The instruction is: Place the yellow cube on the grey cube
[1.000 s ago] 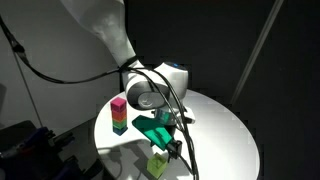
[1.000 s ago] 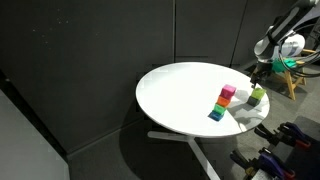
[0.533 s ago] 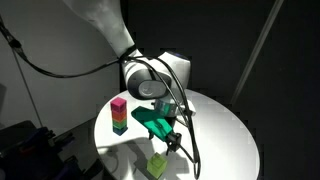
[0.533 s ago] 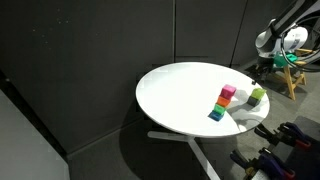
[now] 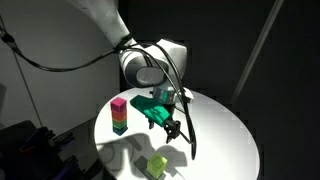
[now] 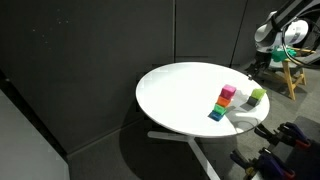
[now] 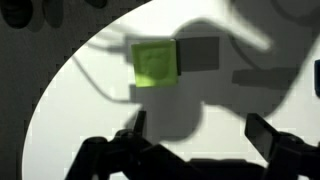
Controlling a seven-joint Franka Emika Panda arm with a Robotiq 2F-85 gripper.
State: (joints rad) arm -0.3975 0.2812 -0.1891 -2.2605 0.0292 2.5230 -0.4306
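Pincer (image 7: pixel 198 136) wide open, empty, above yellow cube (image 7: pixel 157 62).

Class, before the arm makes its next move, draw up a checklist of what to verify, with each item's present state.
1. Is the end effector open and empty? Ok: jaws apart, nothing between them.
2. Is it clear of the yellow cube? Ok: it hangs above the cube, apart.
3. Does the wrist view show the yellow cube? Ok: fully visible.
4. Does the yellow cube rest on the grey cube? Cannot tell: what lies under it is unclear.
5. Does the coloured stack stand apart from the yellow cube? Ok.
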